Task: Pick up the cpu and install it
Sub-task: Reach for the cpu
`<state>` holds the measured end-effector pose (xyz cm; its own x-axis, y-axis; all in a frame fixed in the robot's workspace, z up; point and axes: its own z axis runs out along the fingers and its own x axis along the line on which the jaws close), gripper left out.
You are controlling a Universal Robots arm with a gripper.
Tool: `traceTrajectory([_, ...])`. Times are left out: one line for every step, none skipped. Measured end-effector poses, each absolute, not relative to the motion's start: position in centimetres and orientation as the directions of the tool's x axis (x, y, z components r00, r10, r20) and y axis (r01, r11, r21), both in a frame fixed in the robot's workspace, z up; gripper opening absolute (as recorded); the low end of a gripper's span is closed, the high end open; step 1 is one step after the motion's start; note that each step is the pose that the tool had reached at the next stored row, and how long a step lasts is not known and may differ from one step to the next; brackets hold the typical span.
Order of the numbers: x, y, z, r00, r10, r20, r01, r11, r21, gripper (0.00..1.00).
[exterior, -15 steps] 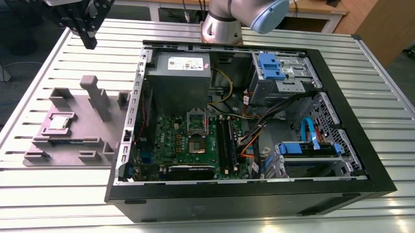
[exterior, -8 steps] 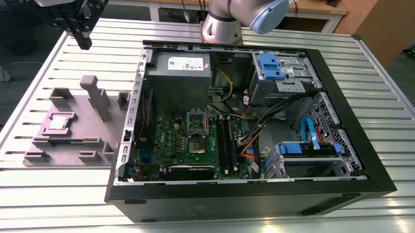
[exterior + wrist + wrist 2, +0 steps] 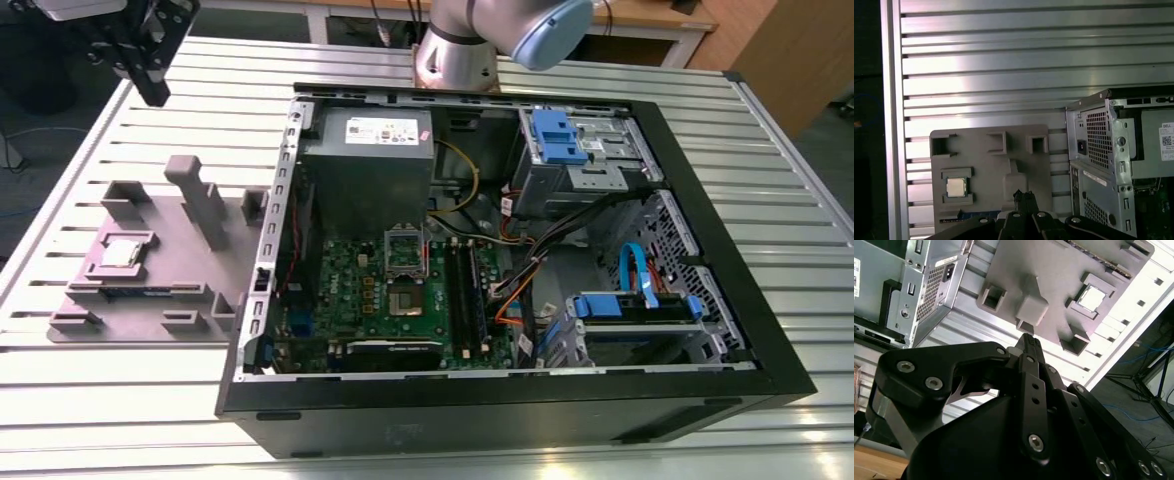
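The cpu (image 3: 123, 252), a small silvery square chip, lies flat in a recess of the grey holder block (image 3: 214, 262) on the exterior view's left, beside the open computer case. Both wrist views look down on it: cpu (image 3: 1091, 297), cpu (image 3: 956, 187). My black gripper (image 3: 147, 80) hangs high over the table's far corner on the exterior view's left, well apart from the chip. Its fingers (image 3: 1024, 197) are shut with nothing between them. The metal-framed socket (image 3: 404, 297) sits on the green board inside the case, its lid frame (image 3: 404, 248) raised.
The open black case (image 3: 747, 330) holds a grey power-supply box (image 3: 367, 150), cables and blue drive brackets (image 3: 561, 135). Tall posts (image 3: 203, 205) rise from the holder block, and a thin memory stick (image 3: 134, 292) lies along its near edge. Ribbed metal tabletop (image 3: 134, 400) surrounds everything.
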<state>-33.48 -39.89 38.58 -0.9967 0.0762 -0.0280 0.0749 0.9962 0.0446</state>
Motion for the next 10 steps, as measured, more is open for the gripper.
traceTrajectory([-33.7,-39.9,38.5,-0.997,0.076,-0.028,0.075,0.996,0.045,0.11])
traceTrajectory([-33.9,-39.9,38.5,-0.997,0.076,-0.028,0.075,0.996,0.045,0.11])
traceTrajectory([-34.1,-39.9,38.4,-0.997,0.076,-0.028,0.075,0.996,0.045,0.11])
traceTrajectory([-34.3,-39.9,38.3,-0.997,0.076,-0.028,0.075,0.996,0.045,0.11])
traceTrajectory([-34.6,-39.9,38.3,-0.997,0.076,-0.028,0.075,0.996,0.045,0.11])
traceTrajectory([-34.8,-39.9,38.2,-0.997,0.076,-0.028,0.075,0.996,0.045,0.11])
traceTrajectory([-34.9,-39.9,38.2,-0.997,0.076,-0.028,0.075,0.996,0.045,0.11])
traceTrajectory([-35.1,-39.9,38.2,-0.997,0.076,-0.028,0.075,0.996,0.045,0.11])
traceTrajectory([-35.2,-39.9,38.1,-0.997,0.076,-0.028,0.075,0.996,0.045,0.11])
traceTrajectory([-35.4,-39.9,38.1,-0.997,0.076,-0.028,0.075,0.996,0.045,0.11])
